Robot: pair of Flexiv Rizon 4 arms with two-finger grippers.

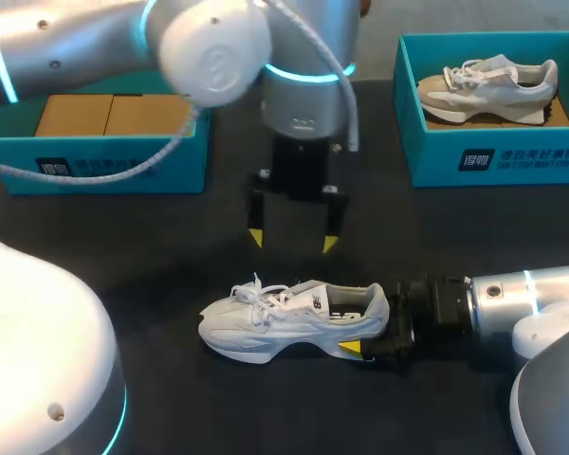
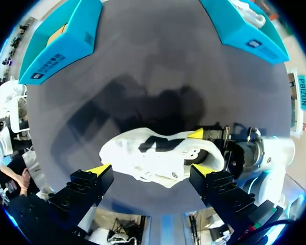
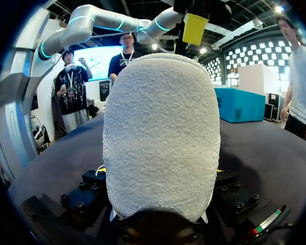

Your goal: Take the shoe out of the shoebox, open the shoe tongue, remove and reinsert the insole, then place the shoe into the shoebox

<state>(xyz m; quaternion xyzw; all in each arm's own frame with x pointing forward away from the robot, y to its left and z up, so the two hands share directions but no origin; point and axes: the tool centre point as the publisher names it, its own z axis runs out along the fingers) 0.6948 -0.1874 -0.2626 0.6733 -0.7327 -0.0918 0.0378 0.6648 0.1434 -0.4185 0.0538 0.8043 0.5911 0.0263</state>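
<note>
White mesh sneaker (image 1: 289, 318) upright on black tabletop (image 1: 152, 256), heel clamped in my right gripper (image 2: 200, 151). My left gripper (image 1: 292, 240) hovers above, fingers spread, empty. I'd descend behind laces, pinch tongue only, heel braced

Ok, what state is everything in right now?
Shoe: out of its box, on the table, heel held.
Right gripper: shut on the shoe's heel.
Left gripper: open, above the shoe, touching nothing.
Left box: open, no shoe inside, only brown card.
Right box: open, holding a beige shoe.
</note>
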